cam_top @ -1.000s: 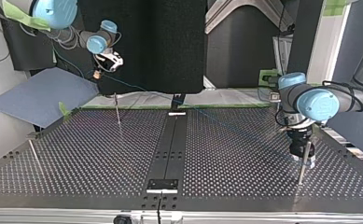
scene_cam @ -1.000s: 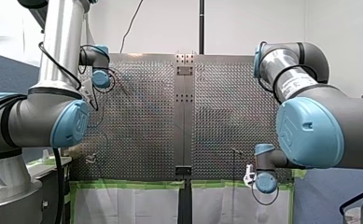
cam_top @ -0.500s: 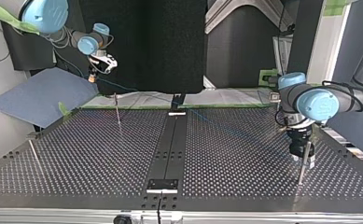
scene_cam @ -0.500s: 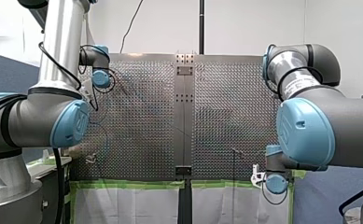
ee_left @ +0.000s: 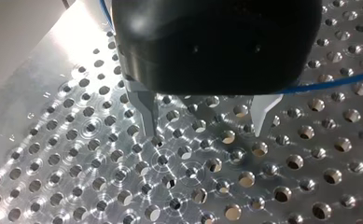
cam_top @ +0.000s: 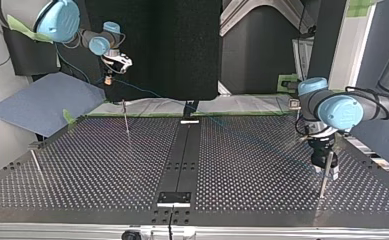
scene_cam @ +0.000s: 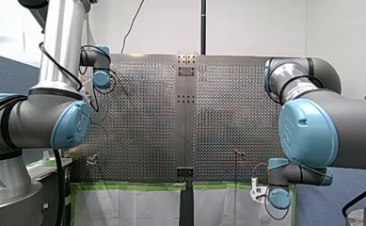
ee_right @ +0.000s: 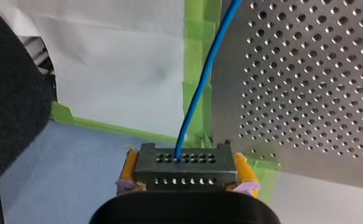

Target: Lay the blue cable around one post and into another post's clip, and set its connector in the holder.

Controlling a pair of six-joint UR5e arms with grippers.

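My right gripper (ee_right: 185, 161) clamps its yellow pads on the grey connector (ee_right: 188, 176). The blue cable (ee_right: 203, 79) leaves the connector's face and runs over green tape (ee_right: 195, 46) beside white paper (ee_right: 123, 70), along the perforated table (ee_right: 310, 84). In the top view this arm hangs raised past the table's far edge, above a blue sheet (cam_top: 47, 100), with a thin post (cam_top: 126, 117) nearby. My left gripper (ee_left: 205, 116), metal fingers (ee_left: 145, 109) spread, points down just above the table beside another post (cam_top: 323, 180).
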